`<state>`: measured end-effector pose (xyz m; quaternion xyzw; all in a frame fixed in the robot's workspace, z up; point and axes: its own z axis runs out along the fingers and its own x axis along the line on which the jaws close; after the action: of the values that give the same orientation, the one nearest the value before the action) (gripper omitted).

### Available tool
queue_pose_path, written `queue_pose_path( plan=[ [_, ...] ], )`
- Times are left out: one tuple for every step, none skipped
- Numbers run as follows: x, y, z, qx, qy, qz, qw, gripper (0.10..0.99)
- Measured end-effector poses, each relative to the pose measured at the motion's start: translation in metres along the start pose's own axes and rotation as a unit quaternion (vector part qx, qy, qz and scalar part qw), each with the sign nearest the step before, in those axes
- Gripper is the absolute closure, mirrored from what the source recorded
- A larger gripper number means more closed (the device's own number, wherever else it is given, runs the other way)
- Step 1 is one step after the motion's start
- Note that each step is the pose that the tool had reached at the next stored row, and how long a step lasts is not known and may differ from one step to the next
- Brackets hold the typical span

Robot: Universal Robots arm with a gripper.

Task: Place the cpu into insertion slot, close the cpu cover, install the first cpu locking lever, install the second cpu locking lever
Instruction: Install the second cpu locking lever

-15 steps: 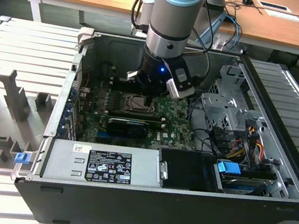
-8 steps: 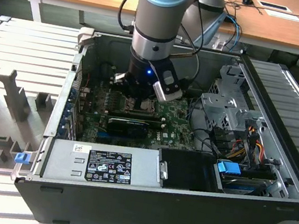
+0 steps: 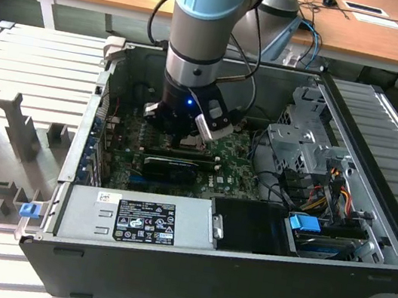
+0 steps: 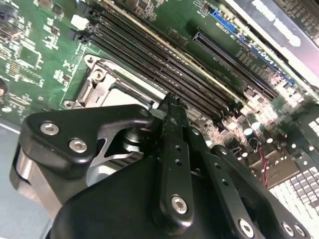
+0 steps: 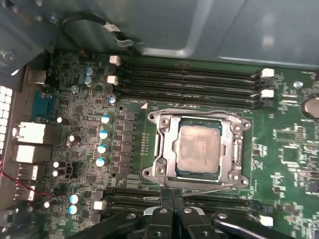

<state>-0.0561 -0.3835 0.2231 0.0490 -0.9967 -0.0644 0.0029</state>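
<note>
- First wrist view: cpu [image 5: 199, 148] sits in the insertion slot [image 5: 164, 149], cpu cover [image 5: 236, 149] down around it.
- Tool [image 5: 172, 199] fingers together at the slot's edge, holding nothing.

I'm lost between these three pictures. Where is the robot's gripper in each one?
Exterior view: the gripper is low inside the computer case, over the green circuit board.
Second wrist view: black gripper, close up against the board.
First wrist view: gripper near the cpu.
Shared landmark: the green circuit board.
</note>
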Motion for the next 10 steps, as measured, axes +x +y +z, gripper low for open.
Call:
queue_pose_path(
  plan=[
    [0.0006, -0.0002, 0.0017, -0.0001, 0.0004, -0.003, 1.0000, 0.980],
    [0.0019, -0.0004, 0.0043, -0.0004, 0.0011, -0.009, 1.0000, 0.980],
    [0.0048, -0.0007, 0.0067, -0.0031, 0.0015, -0.014, 0.9999, 0.980],
    [0.0061, -0.0018, 0.0069, -0.0101, 0.0008, -0.014, 0.9998, 0.980],
    [0.0064, -0.0024, 0.0070, -0.0164, 0.0000, -0.014, 0.9998, 0.980],
    [0.0067, -0.0033, 0.0070, -0.0240, -0.0008, -0.014, 0.9996, 0.980],
    [0.0069, -0.0040, 0.0070, -0.0273, -0.0012, -0.014, 0.9995, 0.980],
    [0.0077, -0.0054, 0.0071, -0.0299, -0.0015, -0.014, 0.9994, 0.980],
    [0.0083, -0.0064, 0.0071, -0.0307, -0.0016, -0.014, 0.9994, 0.980],
    [0.0094, -0.0073, 0.0071, -0.0315, -0.0017, -0.014, 0.9994, 0.980]
  ],
)
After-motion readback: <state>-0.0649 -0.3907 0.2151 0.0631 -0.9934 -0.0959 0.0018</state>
